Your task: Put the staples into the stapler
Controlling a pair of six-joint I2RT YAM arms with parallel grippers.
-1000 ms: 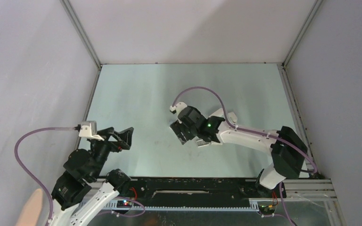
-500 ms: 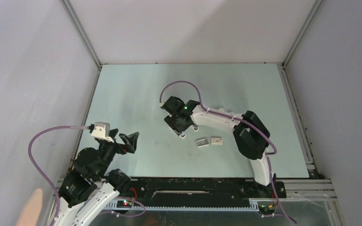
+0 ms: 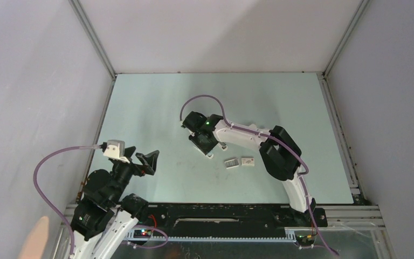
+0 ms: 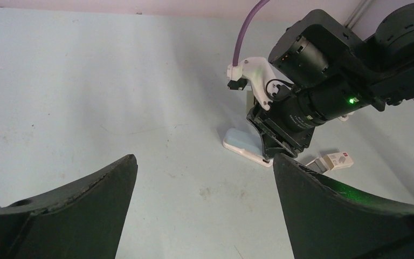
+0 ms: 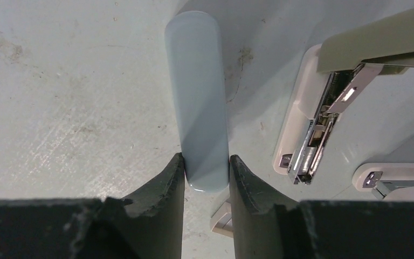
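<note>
Pale table point(image 3: 156, 108): staples point(image 3: 230, 162) near right pincer point(image 5: 207, 171), stapler point(image 5: 197, 81) in its grip.

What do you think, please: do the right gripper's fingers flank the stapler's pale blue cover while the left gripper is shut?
Not quite: the left gripper is wide open, per the left wrist view. The right gripper does flank the stapler's pale blue cover.

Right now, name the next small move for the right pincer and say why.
Probably just let go and take a fresh grip. The right pincer has its fingers against both sides of the pale blue bar at its near end. The metal magazine lies exposed beside it, and the staples lie in a small open box on the table, so a secure hold seems to come first.
</note>
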